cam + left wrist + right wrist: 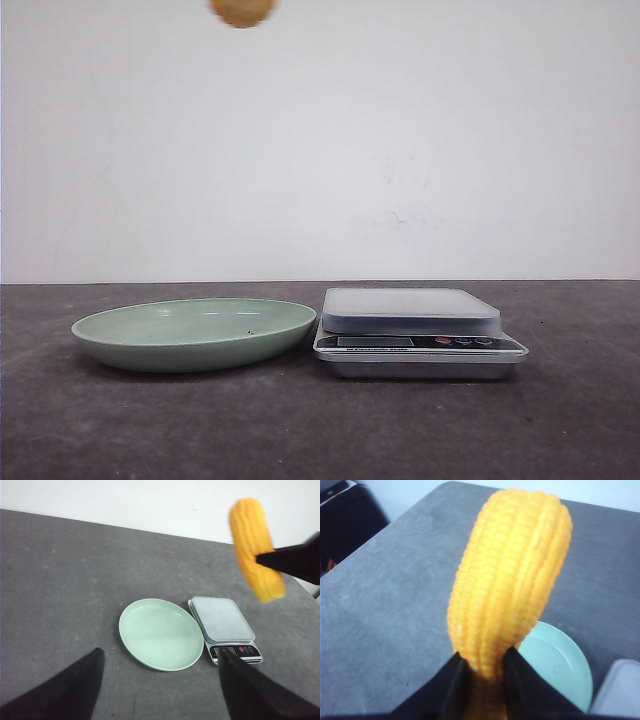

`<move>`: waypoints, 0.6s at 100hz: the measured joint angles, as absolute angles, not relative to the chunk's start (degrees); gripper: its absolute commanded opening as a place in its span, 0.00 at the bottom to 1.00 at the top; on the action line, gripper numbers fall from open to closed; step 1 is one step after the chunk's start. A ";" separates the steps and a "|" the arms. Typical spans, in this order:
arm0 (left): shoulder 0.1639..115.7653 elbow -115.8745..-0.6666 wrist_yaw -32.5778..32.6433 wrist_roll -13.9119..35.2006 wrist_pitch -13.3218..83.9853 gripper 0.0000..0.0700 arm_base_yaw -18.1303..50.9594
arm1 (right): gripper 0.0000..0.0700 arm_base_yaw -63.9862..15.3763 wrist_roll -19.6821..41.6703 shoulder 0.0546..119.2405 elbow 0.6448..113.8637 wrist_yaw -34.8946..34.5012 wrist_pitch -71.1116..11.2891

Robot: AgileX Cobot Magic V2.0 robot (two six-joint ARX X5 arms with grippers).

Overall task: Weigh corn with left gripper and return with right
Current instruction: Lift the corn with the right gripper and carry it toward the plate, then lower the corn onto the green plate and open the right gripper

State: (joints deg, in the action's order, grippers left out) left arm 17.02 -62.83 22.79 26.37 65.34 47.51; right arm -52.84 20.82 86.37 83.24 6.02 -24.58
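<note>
Corn (512,575) clamped in right gripper (482,667), aloft; left gripper (160,680) open, empty. Plate (110,335), scale (410,310) bare. Return pending, est. late stage.

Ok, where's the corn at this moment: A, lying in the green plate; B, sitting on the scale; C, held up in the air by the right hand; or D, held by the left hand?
C: the right hand is clamped on the corn high above the table, while the green plate and the scale sit bare and the left hand is open.
</note>
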 measured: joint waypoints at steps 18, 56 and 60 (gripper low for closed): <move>17.02 -62.83 22.79 26.37 65.34 0.61 47.51 | 0.00 -52.47 22.52 96.95 87.02 7.05 -23.27; 17.02 -62.83 22.76 26.37 65.34 0.61 47.51 | 0.01 -51.57 30.39 112.18 87.09 7.18 -23.57; 17.02 -62.83 22.76 26.37 65.34 0.61 47.51 | 0.01 -51.57 30.81 113.25 87.09 6.87 -23.64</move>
